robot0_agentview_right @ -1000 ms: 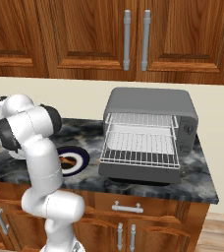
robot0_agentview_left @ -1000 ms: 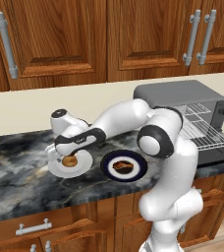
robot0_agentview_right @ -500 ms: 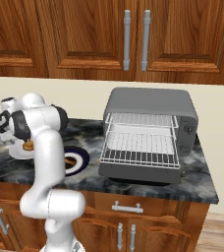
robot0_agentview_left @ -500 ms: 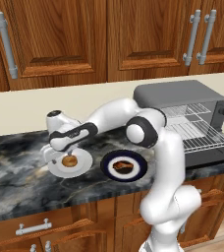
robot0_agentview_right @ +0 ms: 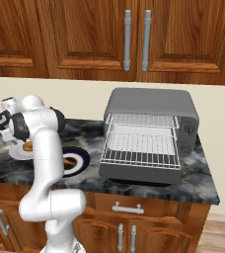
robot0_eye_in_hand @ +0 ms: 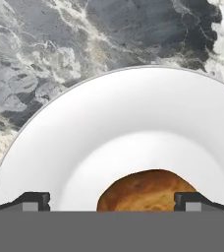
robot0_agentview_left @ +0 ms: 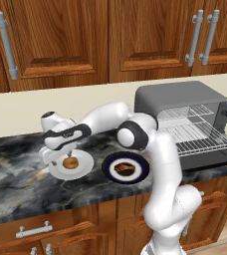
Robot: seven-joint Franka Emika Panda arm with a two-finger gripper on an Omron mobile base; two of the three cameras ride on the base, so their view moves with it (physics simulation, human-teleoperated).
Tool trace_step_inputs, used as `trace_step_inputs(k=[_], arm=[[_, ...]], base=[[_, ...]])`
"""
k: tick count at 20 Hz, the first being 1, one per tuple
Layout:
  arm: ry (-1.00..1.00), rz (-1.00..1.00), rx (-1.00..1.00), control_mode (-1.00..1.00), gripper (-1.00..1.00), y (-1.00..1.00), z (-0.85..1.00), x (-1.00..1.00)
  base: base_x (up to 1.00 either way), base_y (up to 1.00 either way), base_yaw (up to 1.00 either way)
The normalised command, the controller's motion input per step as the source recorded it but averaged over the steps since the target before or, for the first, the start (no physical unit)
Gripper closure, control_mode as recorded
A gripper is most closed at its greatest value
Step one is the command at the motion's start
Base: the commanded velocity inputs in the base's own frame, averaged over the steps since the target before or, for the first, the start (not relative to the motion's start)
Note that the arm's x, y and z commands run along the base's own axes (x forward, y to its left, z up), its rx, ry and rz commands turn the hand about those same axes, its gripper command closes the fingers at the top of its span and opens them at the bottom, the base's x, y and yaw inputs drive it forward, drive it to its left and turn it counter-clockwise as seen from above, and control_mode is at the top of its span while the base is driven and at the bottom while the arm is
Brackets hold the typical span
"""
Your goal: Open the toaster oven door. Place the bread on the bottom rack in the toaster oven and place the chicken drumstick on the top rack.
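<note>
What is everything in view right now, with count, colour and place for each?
toaster oven: one, grey, right end of the counter, front open.
top rack: one, silver wire, upper level inside the oven.
bottom rack: one, silver wire, lower level, sticking out of the front.
bread: one, golden-tan, on the white plate.
white plate: one, left of the dark plate.
chicken drumstick: one, brown, on the dark plate.
dark plate: one, to the left of the oven.
counter: one, dark marble.
cabinets: brown wood, above and below.
gripper: one, open, over the bread.
</note>
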Motion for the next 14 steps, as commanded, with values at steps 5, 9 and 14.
trace_step_inputs(k=[5, 9, 14], arm=[[0.04, 0.00, 0.00, -1.00, -1.00, -0.01, -0.11, -0.09], [0.00, 0.00, 0.00, -1.00, -1.00, -0.21, -0.04, -0.15], [0.00, 0.00, 0.00, -1.00, -1.00, -0.30, -0.01, -0.14]], base=[[0.00, 0.00, 0.00], [0.00, 0.00, 0.00], [0.00, 0.00, 0.00]])
